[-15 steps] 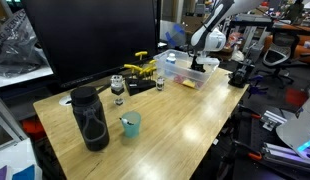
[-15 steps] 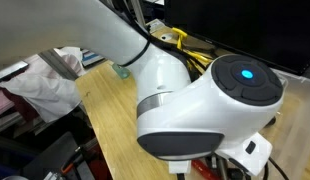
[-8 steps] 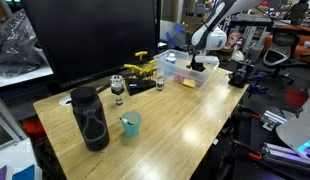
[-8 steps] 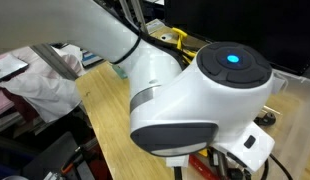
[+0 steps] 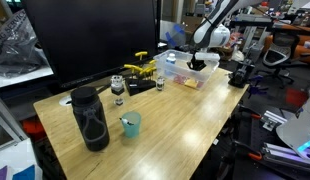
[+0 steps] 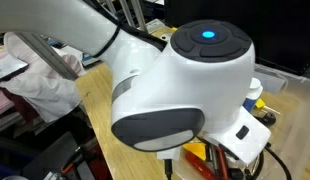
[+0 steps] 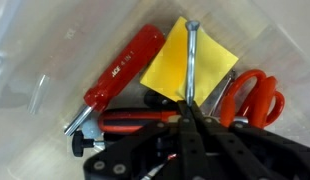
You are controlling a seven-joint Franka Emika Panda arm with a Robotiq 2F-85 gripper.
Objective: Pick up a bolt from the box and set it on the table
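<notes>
The clear box (image 7: 50, 40) at the far end of the table (image 5: 185, 120) holds two red-handled screwdrivers (image 7: 125, 65), one yellow note (image 7: 165, 68), one pair of orange scissors (image 7: 257, 98) and one long bolt (image 7: 192, 55). The arm reaches down over it. The gripper (image 7: 188, 108) is pinched tight on the bolt's shaft, above the note.

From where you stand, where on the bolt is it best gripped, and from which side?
The bolt by its shank, short of the head, from above the box with the jaws across its length. It is long, thin and straight, so its sides pinch evenly. The jaws look shut on its near end, between the red screwdrivers and orange scissors.
</notes>
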